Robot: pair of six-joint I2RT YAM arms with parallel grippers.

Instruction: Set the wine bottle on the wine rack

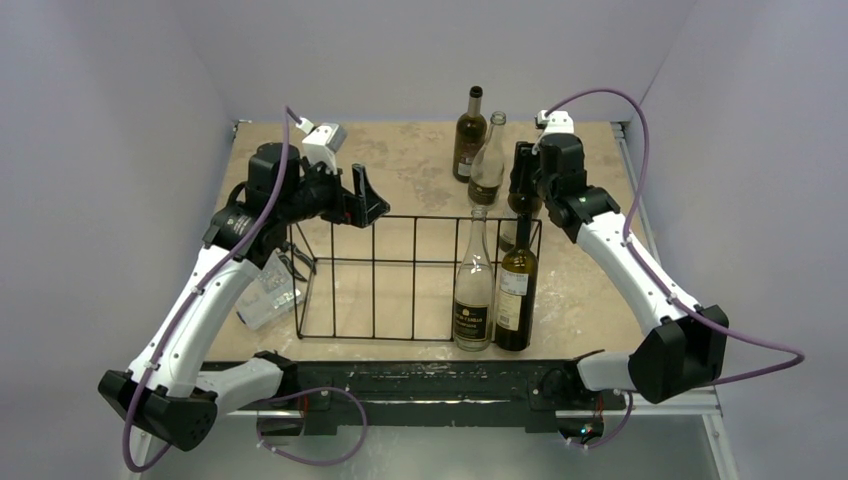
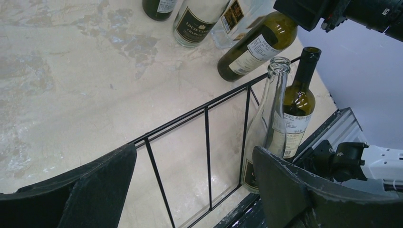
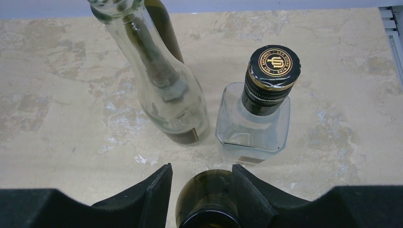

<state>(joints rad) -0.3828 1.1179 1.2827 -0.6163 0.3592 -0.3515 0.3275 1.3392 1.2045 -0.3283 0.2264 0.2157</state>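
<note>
The black wire wine rack stands mid-table and also shows in the left wrist view. A clear bottle and a dark green bottle stand upright in its right end. My right gripper is behind the rack, its fingers straddling the neck of another dark green wine bottle. In the right wrist view this bottle touches the right finger, with a small gap at the left finger. My left gripper hangs open and empty over the rack's back left corner.
Behind the rack stand a dark bottle, a clear bottle and a square clear bottle with a black cap. A small clear plastic organiser box lies left of the rack. Walls enclose the table.
</note>
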